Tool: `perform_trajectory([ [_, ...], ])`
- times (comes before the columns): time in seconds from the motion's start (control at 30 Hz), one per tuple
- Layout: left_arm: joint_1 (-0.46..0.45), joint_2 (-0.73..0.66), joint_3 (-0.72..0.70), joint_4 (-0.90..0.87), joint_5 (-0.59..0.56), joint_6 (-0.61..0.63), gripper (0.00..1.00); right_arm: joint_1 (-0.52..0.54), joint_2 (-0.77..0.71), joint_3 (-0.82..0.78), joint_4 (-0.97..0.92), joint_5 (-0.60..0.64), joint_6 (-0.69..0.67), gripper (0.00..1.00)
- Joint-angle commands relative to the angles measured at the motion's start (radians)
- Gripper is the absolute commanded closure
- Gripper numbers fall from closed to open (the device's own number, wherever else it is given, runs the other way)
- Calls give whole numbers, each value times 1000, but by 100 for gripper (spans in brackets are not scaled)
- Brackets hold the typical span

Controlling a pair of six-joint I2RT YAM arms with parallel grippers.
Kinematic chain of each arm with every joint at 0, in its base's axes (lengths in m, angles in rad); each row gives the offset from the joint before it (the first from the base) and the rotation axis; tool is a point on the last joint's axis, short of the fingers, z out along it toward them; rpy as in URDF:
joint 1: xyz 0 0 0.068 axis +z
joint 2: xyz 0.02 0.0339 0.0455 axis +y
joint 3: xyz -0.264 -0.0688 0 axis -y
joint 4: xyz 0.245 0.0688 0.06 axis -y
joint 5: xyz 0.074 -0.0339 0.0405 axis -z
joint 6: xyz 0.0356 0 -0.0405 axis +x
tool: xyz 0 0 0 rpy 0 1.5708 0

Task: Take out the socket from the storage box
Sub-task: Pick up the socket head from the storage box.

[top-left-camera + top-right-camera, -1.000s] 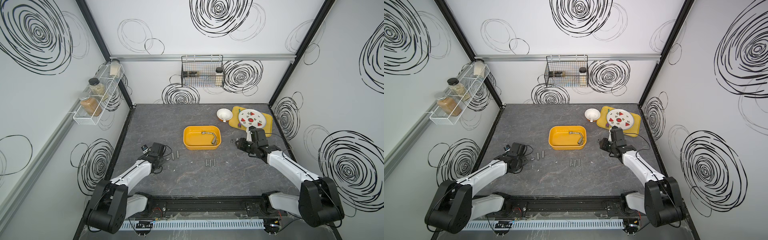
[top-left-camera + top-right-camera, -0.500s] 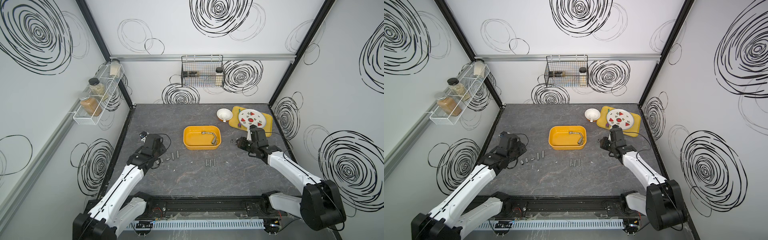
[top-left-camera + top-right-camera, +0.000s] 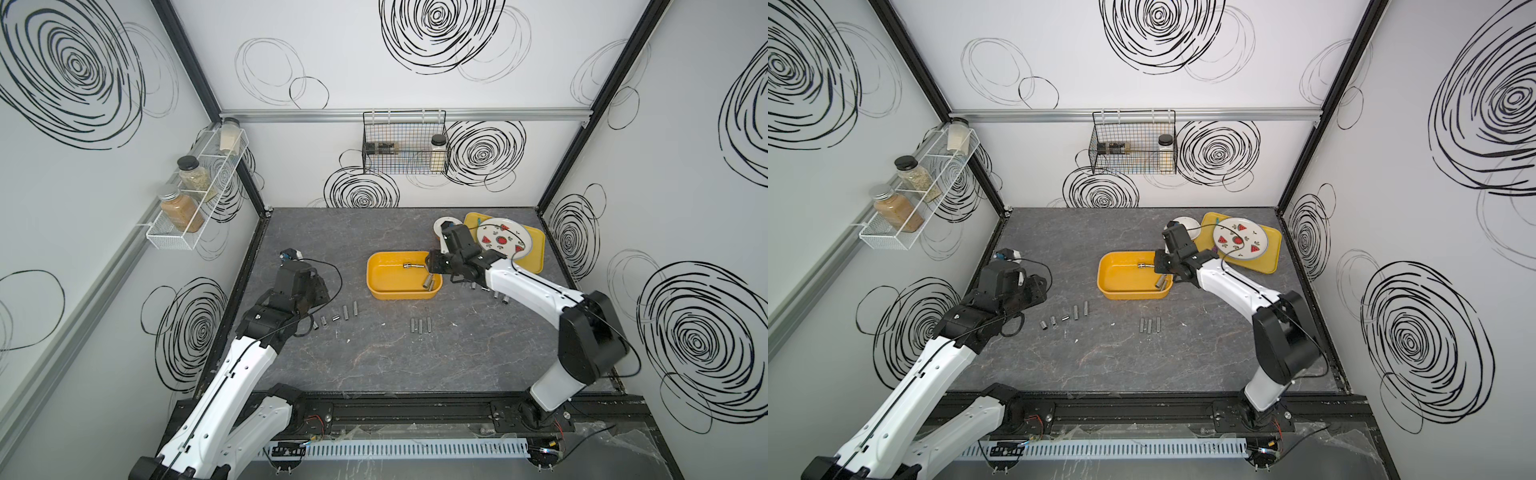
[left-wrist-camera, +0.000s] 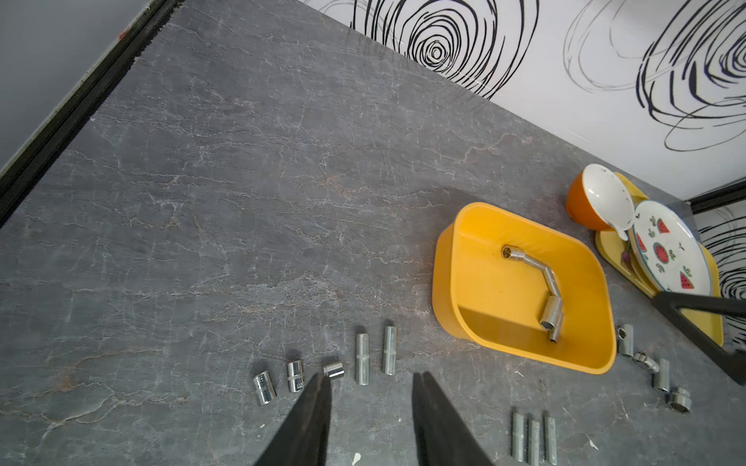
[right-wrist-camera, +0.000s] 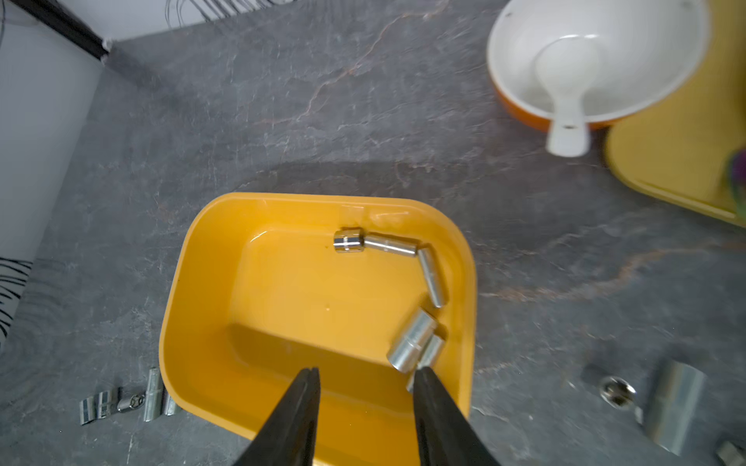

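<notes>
Right gripper [image 5: 365, 371] hangs over the near end of the box [image 5: 193, 302], jaws parted and empty. Left gripper [image 4: 371, 377] is also apart and empty, above the row of sockets [image 4: 294, 375] on the table [image 4: 202, 201].

I count about five sockets in the box, strung along two walls around a corner. Nearest my right fingers is the fat socket [image 5: 411, 341], leaning on a thin socket [image 5: 435, 349].

Risks as I see them:
- The two touch, so a pinch could take both or squirt one out.
- They sit tight to the wall. A finger could land on the rim and shove or tip the box.
- Polished steel cylinders, one knurled: slick, and they'll roll.

The box is glossy moulded plastic with rounded corners and looks light. Its smooth floor gives no bite. The table is matte, stone-look.
</notes>
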Motion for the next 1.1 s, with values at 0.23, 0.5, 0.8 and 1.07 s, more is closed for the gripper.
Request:
perform_trajectory([
  [0.23,26,-5,-20,29,36,44,59,55,372,386,-193,46,-58,53],
  [0.5,45,-5,-21,33,61,53,59,61,533,536,-261,105,-63,53],
  [0.8,50,2,-26,39,75,56,58,63,576,564,-267,131,-70,54],
  [1.07,61,14,-28,41,84,59,58,71,622,605,-280,122,-72,58],
])
